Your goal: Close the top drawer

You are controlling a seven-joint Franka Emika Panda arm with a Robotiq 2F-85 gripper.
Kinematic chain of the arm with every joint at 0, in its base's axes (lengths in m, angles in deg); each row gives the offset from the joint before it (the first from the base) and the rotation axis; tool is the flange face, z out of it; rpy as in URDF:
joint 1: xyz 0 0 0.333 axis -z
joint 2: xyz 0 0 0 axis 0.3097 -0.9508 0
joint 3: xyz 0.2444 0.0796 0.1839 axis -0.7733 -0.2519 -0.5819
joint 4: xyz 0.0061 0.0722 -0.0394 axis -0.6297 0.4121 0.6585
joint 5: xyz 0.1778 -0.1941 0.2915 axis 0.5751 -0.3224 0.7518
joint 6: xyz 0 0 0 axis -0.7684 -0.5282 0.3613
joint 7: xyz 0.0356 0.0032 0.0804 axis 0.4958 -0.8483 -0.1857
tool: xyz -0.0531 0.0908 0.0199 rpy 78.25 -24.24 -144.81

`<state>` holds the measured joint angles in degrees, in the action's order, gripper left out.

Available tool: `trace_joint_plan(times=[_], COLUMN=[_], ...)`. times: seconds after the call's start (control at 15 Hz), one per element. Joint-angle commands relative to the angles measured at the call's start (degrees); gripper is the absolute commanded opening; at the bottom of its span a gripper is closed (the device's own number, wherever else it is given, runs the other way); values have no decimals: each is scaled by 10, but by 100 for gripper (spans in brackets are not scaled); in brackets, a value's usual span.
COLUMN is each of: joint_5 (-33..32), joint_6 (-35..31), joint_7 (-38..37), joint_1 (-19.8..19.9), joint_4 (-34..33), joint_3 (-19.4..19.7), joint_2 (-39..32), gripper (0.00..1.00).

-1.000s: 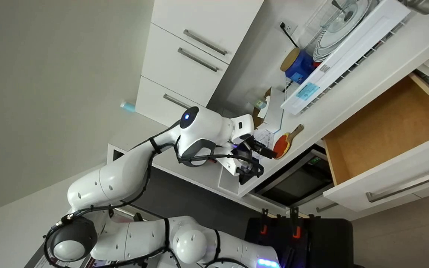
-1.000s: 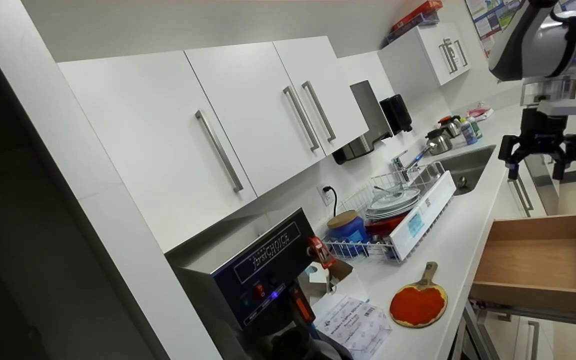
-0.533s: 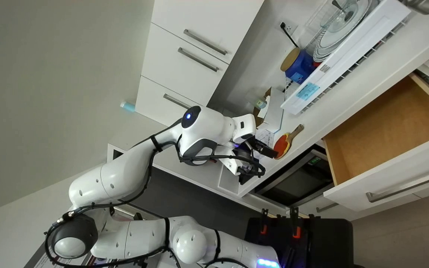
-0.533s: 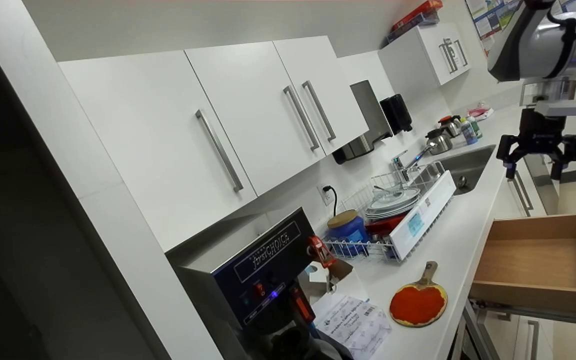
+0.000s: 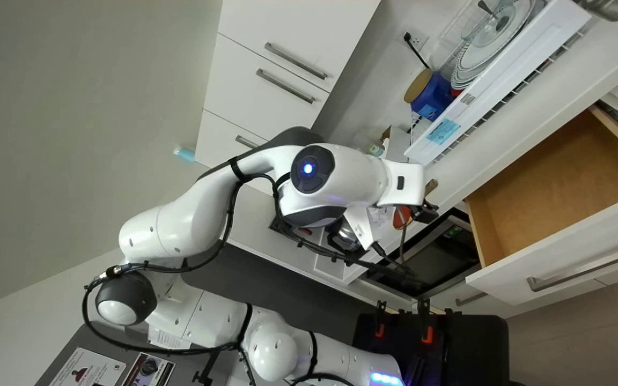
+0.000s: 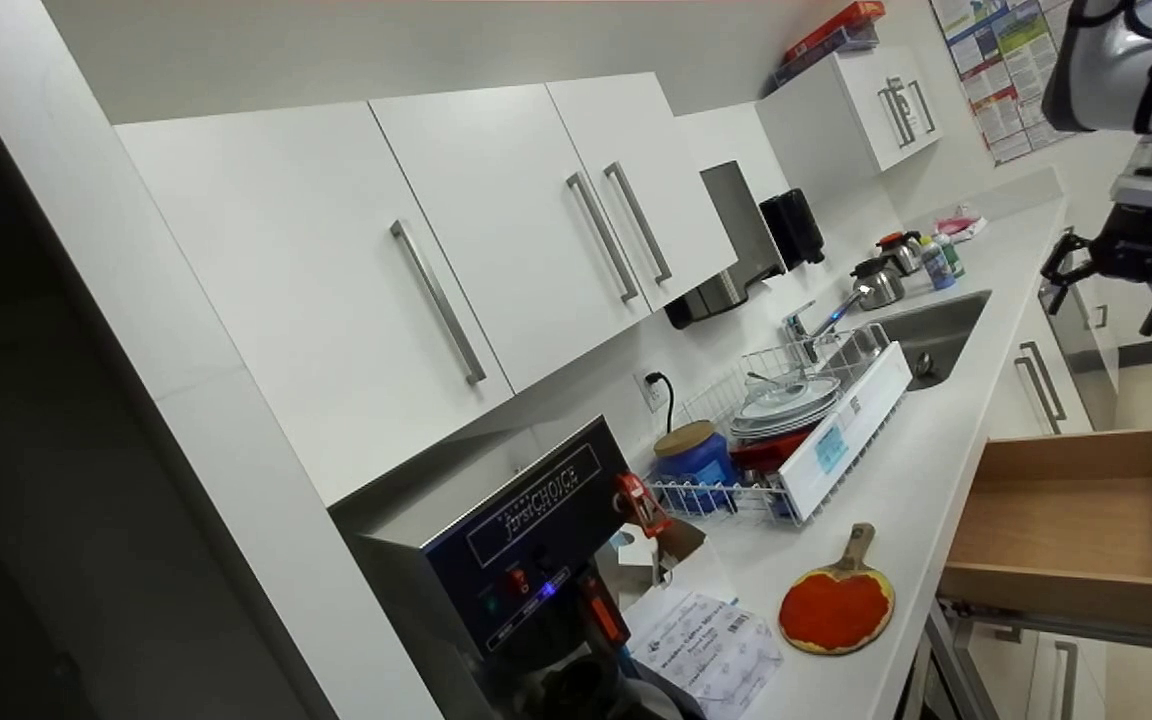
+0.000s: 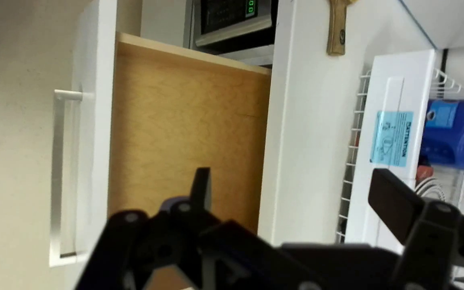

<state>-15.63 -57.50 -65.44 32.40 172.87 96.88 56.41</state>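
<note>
Since the earlier frame the arm (image 5: pixel 180 230) has swung and its gripper (image 6: pixel 1103 315) has tilted over, while the top drawer (image 7: pixel 187 129) stays pulled out, unmoved. I expect it to run light on its metal runner (image 6: pixel 1086 630); what I can see of its bottom is bare wood. The front panel (image 7: pixel 97 161) looks stiff and smooth, not easily hurt, though the fingers (image 7: pixel 199 185) could skate across it if I push off-square. I judge that no grip is needed: the flat outer face near its middle is where I'd press, with the bar handle (image 7: pixel 56 169) as second choice (a bar like that can snag a fingertip, so I'd rather keep beside it). The fingers are spread, with nothing held between them, and they stand apart from the drawer. The top drawer lies below the gripper; in the wrist view one fingertip overlaps its inside, while the panel and handle sit farther out, past that finger. So I think the gripper must travel outward beyond the panel and drop before it can push back.
</note>
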Motion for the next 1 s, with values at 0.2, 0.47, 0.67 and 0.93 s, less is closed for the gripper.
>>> trace_joint_plan(times=[0.2,0.47,0.67,0.93], joint_5=[160,192,182,175], joint_6=[154,169,165,164], joint_7=[15,0,-22,-36], joint_1=[134,218,273,325], joint_4=[-124,-206,-260,-305], joint_3=[-55,-129,-176,-205], joint_2=[-251,-373,-439,-489], gripper=[100,100,72,42])
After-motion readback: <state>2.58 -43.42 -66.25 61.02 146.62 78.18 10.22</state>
